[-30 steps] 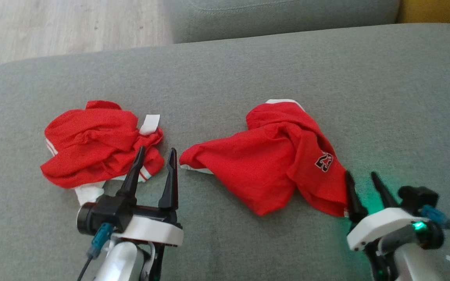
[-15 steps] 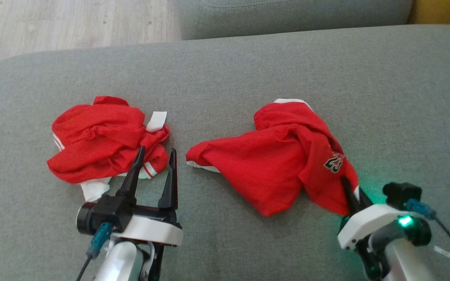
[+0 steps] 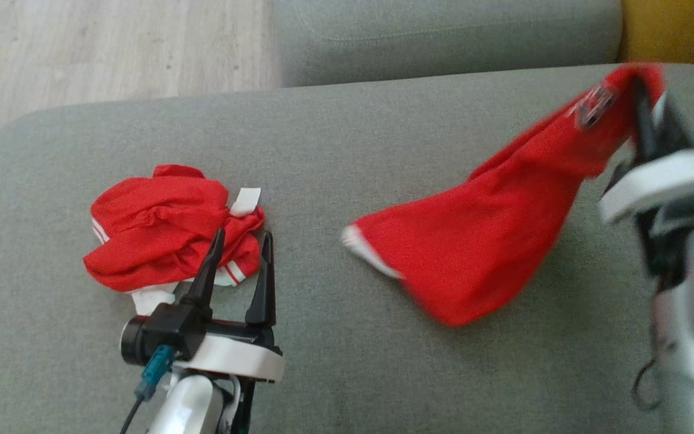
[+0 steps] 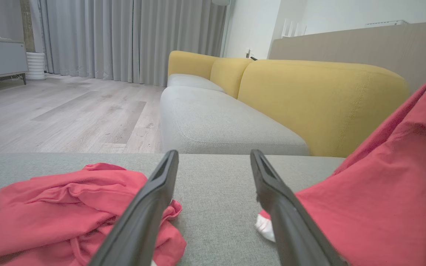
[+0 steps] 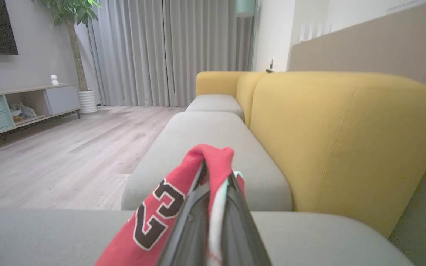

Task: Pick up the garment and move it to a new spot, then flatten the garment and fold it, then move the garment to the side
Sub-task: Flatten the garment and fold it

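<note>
The garment [image 3: 491, 241] is red with a white hem and a black number patch. My right gripper [image 3: 642, 114] is shut on its numbered corner and holds that corner high at the far right. The rest of the cloth slopes down to the grey cushion [image 3: 383, 132]. In the right wrist view the red fabric [image 5: 154, 218] drapes over my shut right gripper [image 5: 216, 173]. My left gripper [image 3: 243, 235] stands open and holds nothing, just right of a second, crumpled red garment [image 3: 160, 223]. From the left wrist, the open left gripper [image 4: 213, 153] points between that heap [image 4: 68, 207] and the hanging garment [image 4: 375, 199].
Beyond the cushion's far edge lies another grey seat [image 3: 443, 36], with a yellow backrest [image 4: 320, 99] along the right. Wooden floor [image 3: 82, 48] lies past the cushion's left corner. Bare grey cushion stretches between the two garments and in front of them.
My right gripper shut on the garment's numbered corner and lifted it up and away to the far right, dragging the cloth along. The left arm has stayed put; the head view shifted slightly.
</note>
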